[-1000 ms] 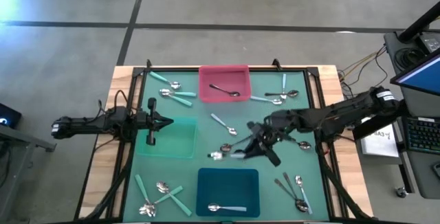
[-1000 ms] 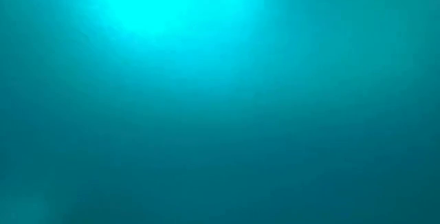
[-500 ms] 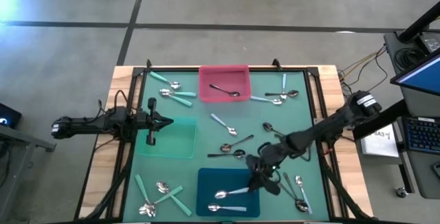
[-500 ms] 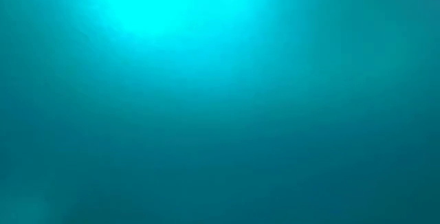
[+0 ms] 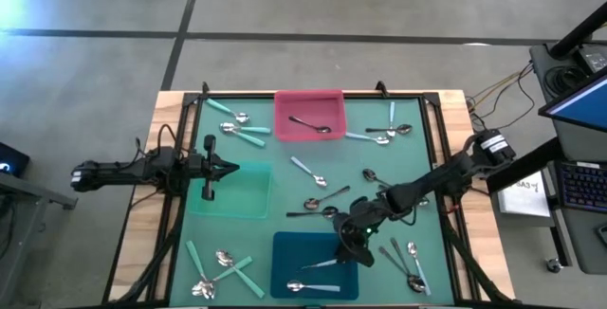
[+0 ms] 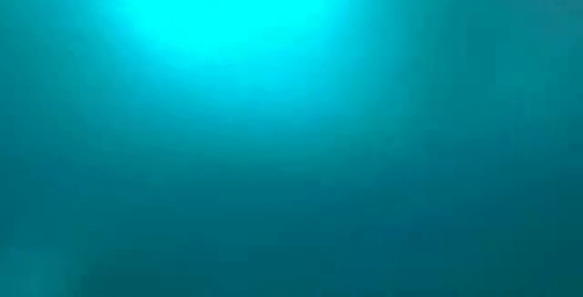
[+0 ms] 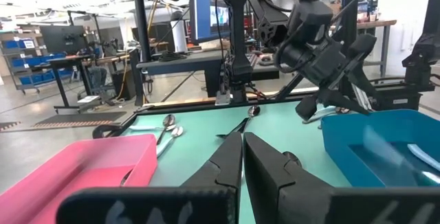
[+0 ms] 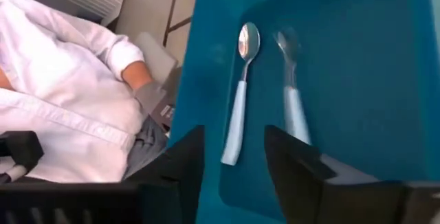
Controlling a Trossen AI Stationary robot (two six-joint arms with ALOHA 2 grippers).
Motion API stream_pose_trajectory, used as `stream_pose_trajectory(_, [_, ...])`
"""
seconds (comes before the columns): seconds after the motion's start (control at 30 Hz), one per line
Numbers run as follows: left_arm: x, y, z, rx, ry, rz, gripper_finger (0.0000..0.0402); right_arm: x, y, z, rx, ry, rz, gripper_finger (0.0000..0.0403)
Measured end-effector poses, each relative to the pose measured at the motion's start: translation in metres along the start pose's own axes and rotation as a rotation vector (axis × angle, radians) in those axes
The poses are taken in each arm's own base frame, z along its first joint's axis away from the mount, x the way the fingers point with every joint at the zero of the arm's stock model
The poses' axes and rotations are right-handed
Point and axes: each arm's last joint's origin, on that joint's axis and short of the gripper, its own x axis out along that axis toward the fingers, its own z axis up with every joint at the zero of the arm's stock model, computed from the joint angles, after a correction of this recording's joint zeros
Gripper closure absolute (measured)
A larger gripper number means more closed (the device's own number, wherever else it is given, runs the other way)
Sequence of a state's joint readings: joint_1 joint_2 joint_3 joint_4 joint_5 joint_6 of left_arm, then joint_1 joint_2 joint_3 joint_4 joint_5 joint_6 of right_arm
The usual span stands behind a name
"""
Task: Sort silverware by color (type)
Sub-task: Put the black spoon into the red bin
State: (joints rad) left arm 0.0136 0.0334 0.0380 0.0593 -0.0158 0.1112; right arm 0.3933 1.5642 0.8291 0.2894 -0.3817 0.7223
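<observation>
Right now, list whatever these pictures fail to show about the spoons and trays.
- Low view: an even teal glow fills it; no table, spoon or arm can be made out.
- High view: the right tool covers part of the blue tray, hiding the spot beneath it.
- Right wrist view: the second pale-blue spoon is smeared, so whether it lies flat is unclear.
- High view: spoon piles overlap; no exact count.

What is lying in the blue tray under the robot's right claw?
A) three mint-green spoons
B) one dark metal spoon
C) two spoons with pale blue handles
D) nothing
C: the right wrist view shows two pale-blue-handled spoons side by side in the blue tray, with the right gripper open above them.
</observation>
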Motion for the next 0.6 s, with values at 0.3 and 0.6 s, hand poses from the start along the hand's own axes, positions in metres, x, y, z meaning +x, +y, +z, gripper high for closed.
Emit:
stream_pose_trajectory(0.3, [0.0,0.0,0.0,0.0,-0.001,0.0,0.0402,-0.031,-0.002,0.023,-0.007,-0.101,-0.045,0.0242])
stream_pose_trajectory(0.6, [0.0,0.0,0.0,0.0,0.0,0.0,0.0402,-0.086,-0.059,0.041,0.088,-0.095,-0.395,0.0255])
